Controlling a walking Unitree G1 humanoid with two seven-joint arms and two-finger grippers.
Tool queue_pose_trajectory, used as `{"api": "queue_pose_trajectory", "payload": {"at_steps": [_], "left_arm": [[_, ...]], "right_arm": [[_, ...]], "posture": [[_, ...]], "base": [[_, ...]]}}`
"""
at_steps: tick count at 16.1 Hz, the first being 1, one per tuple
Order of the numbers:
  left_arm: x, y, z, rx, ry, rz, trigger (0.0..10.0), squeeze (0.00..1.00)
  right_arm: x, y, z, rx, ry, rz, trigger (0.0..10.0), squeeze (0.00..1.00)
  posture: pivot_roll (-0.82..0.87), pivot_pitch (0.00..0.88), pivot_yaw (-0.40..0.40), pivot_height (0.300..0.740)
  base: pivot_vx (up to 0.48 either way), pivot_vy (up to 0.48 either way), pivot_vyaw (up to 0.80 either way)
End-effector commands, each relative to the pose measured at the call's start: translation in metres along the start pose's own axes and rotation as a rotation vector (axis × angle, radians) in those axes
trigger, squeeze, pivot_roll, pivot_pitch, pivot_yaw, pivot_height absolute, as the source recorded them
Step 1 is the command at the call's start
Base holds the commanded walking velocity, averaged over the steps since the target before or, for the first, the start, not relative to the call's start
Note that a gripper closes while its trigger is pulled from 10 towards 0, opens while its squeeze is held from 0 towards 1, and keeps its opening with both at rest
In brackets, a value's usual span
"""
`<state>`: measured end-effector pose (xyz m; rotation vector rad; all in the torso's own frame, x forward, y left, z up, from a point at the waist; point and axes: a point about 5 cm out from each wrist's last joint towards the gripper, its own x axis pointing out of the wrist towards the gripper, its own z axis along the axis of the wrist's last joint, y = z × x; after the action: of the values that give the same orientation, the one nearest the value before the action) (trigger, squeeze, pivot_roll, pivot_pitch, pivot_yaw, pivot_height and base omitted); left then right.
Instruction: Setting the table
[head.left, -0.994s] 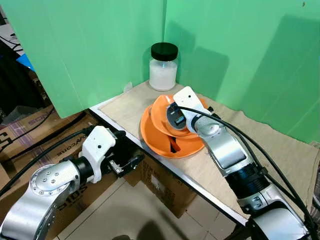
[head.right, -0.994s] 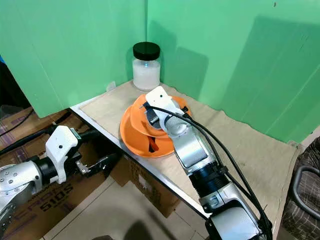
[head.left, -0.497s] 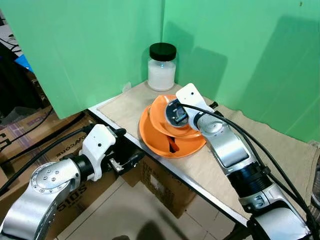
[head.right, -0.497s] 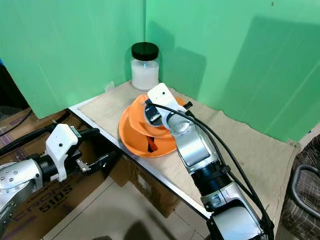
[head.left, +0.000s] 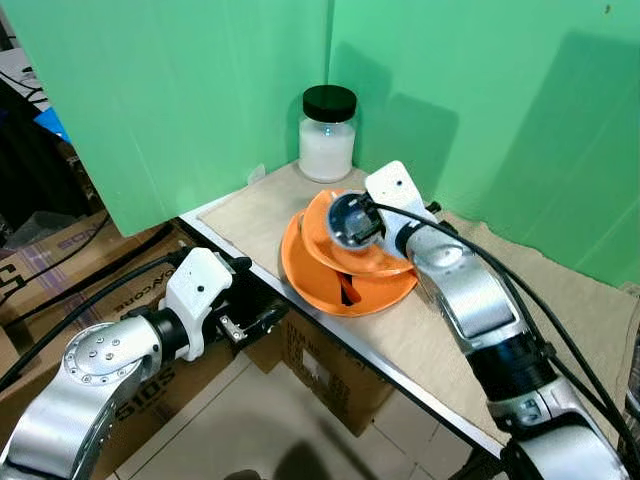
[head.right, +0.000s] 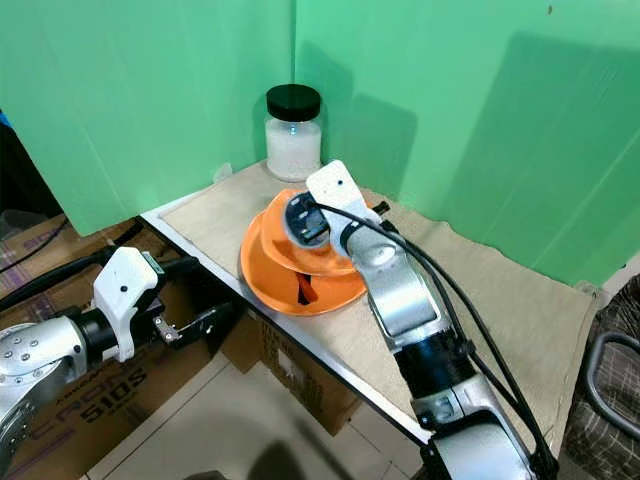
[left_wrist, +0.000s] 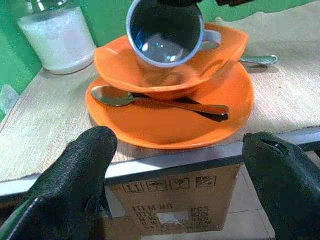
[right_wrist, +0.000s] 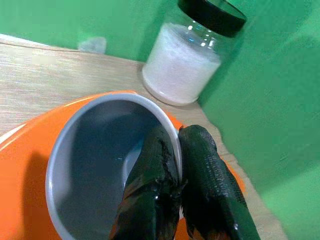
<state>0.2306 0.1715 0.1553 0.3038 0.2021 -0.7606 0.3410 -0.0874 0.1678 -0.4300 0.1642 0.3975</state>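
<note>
Left hand (head.left: 262, 318) open, fingers (left_wrist: 75, 185) spread wide, held off the worktop (head.left: 560, 320) front edge at about 8 o'clock from the plate (head.left: 305, 278), above a cardboard box (left_wrist: 175, 200). Plate sits at the worktop's near edge; spoon (left_wrist: 150, 101) lies on it, under a tilted orange bowl (left_wrist: 220, 50). Grey cup (left_wrist: 165, 32) held tipped on its side over the bowl, mouth facing the robot; handle visible in the left wrist view. Right hand (right_wrist: 175, 185) closed on the cup rim, one finger (right_wrist: 150, 185) inside, the other outside. White-filled jar (head.left: 327, 135) with black lid stands at 12 o'clock from the plate, in the corner of the green screen (head.left: 200, 90), apart from the bowl.
</note>
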Motion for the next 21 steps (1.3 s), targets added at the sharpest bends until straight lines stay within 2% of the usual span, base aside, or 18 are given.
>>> {"api": "queue_pose_trajectory", "payload": {"at_steps": [1, 4, 5, 6, 7, 8, 10, 11, 12, 13, 16, 20, 21], "left_arm": [[0.000, 0.002, 0.004, 0.022, -0.012, 0.010, 10.0, 0.00], [0.001, 0.005, 0.006, 0.015, -0.029, 0.035, 10.0, 0.00], [0.003, 0.005, 0.009, 0.018, -0.046, 0.050, 10.0, 0.00], [0.004, 0.006, 0.011, 0.018, -0.059, 0.064, 10.0, 0.00], [0.007, 0.010, 0.017, 0.014, -0.094, 0.115, 10.0, 0.00], [0.010, 0.012, 0.023, 0.005, -0.132, 0.168, 10.0, 0.00], [0.016, 0.011, 0.030, -0.005, -0.177, 0.226, 10.0, 0.00], [0.021, 0.009, 0.037, -0.015, -0.208, 0.276, 10.0, 0.00], [0.022, 0.008, 0.038, -0.019, -0.216, 0.290, 10.0, 0.00], [0.023, 0.007, 0.037, -0.037, -0.214, 0.319, 10.0, 0.00], [0.026, 0.007, 0.033, -0.068, -0.206, 0.366, 10.0, 0.00], [0.027, 0.007, 0.034, -0.069, -0.214, 0.396, 10.0, 0.00], [0.026, 0.008, 0.034, -0.081, -0.221, 0.427, 10.0, 0.00]], "right_arm": [[-0.006, -0.010, 0.009, 0.049, -0.069, -0.015, 0.0, 0.00], [-0.016, -0.023, 0.012, 0.209, -0.130, -0.039, 0.0, 0.00], [-0.023, -0.031, 0.014, 0.282, -0.191, -0.058, 0.0, 0.00], [-0.028, -0.034, 0.016, 0.310, -0.227, -0.062, 0.0, 0.00], [-0.040, -0.038, 0.020, 0.352, -0.288, -0.069, 7.3, 0.00], [-0.056, -0.042, 0.023, 0.400, -0.342, -0.074, 10.0, 0.00], [-0.078, -0.042, 0.023, 0.418, -0.380, -0.092, 10.0, 0.00], [-0.100, -0.039, 0.019, 0.435, -0.395, -0.137, 10.0, 0.00], [-0.106, -0.038, 0.017, 0.445, -0.396, -0.157, 10.0, 0.00], [-0.117, -0.036, 0.010, 0.454, -0.381, -0.230, 10.0, 0.00], [-0.130, -0.034, 0.005, 0.472, -0.366, -0.303, 10.0, 0.00], [-0.127, -0.031, 0.006, 0.471, -0.356, -0.270, 10.0, 0.00], [-0.126, -0.033, 0.007, 0.461, -0.360, -0.318, 10.0, 0.00]], "posture": [[0.09, 0.000, -0.034, 0.740], [0.09, 0.000, -0.028, 0.740], [0.09, 0.000, -0.028, 0.740], [0.09, 0.000, -0.028, 0.740], [0.09, 0.000, -0.033, 0.740], [0.09, 0.000, -0.039, 0.740], [0.08, 0.000, -0.028, 0.740], [0.07, 0.000, -0.019, 0.740], [0.07, 0.000, -0.018, 0.740], [0.05, 0.000, -0.011, 0.740], [0.03, 0.000, 0.000, 0.740], [0.04, 0.000, -0.034, 0.740], [0.03, 0.000, -0.044, 0.740]], "base": [[0.000, 0.000, 0.00], [0.000, 0.000, 0.00], [0.000, 0.000, 0.00], [0.000, 0.000, 0.00], [0.000, 0.000, 0.00], [0.000, 0.000, 0.00], [0.000, 0.000, 0.00], [0.000, 0.000, -0.80], [0.000, 0.000, -0.80], [0.000, 0.000, -0.80], [0.000, 0.000, -0.80], [0.000, 0.000, -0.80], [0.000, 0.000, -0.80]]}}
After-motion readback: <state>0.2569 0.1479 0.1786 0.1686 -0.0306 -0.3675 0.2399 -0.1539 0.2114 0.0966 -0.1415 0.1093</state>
